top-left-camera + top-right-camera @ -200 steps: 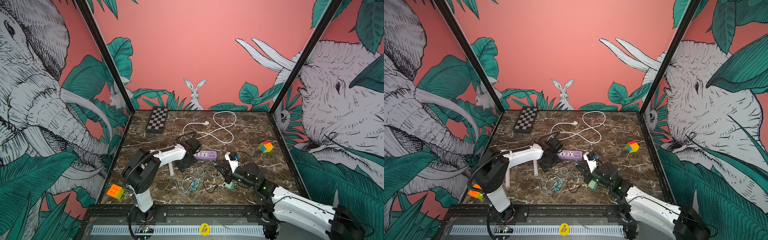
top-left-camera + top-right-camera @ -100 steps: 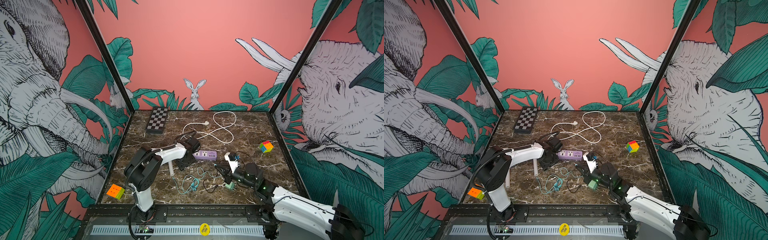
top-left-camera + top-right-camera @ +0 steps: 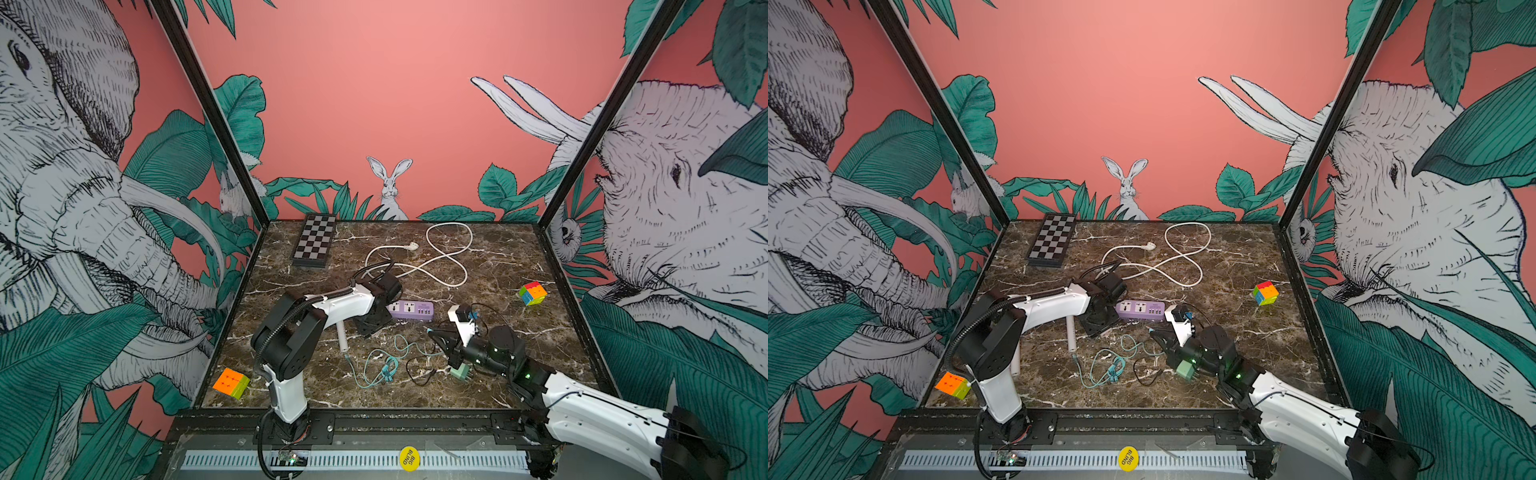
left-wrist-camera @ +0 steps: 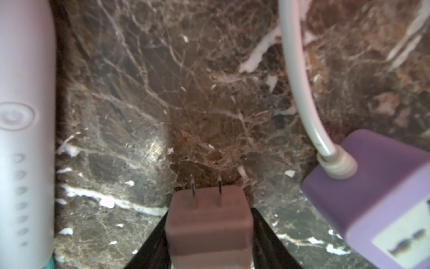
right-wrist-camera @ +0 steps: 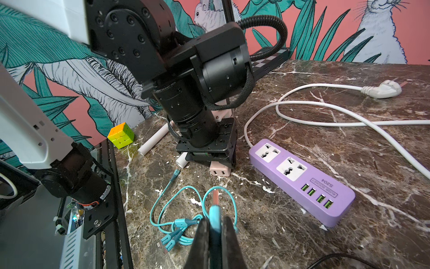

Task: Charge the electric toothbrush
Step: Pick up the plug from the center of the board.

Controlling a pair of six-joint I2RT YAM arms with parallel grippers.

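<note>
The white electric toothbrush (image 3: 341,336) (image 3: 1071,332) lies on the marble, and its button side shows in the left wrist view (image 4: 23,139). My left gripper (image 3: 374,328) (image 4: 209,213) points down between it and the purple power strip (image 3: 410,310) (image 4: 372,198). Its fingers are closing around a pink plug adapter (image 4: 208,223) (image 5: 220,171), which rests on the table with its prongs facing away. My right gripper (image 3: 432,332) (image 5: 215,219) is shut on the USB plug (image 5: 215,205) of the teal cable (image 3: 382,365) (image 5: 176,219), held well above the table.
The strip's white cord (image 3: 449,257) loops toward the back with its plug (image 3: 411,246) loose. A green adapter (image 3: 461,372) and a black cable (image 3: 419,370) lie by the right arm. A chessboard (image 3: 314,241), two colour cubes (image 3: 532,293) (image 3: 231,382) and a white tube (image 5: 154,138) lie around.
The left gripper's jaws have narrowed around the pink adapter, and the left arm has shifted slightly. The right arm and its teal plug have stayed still.
</note>
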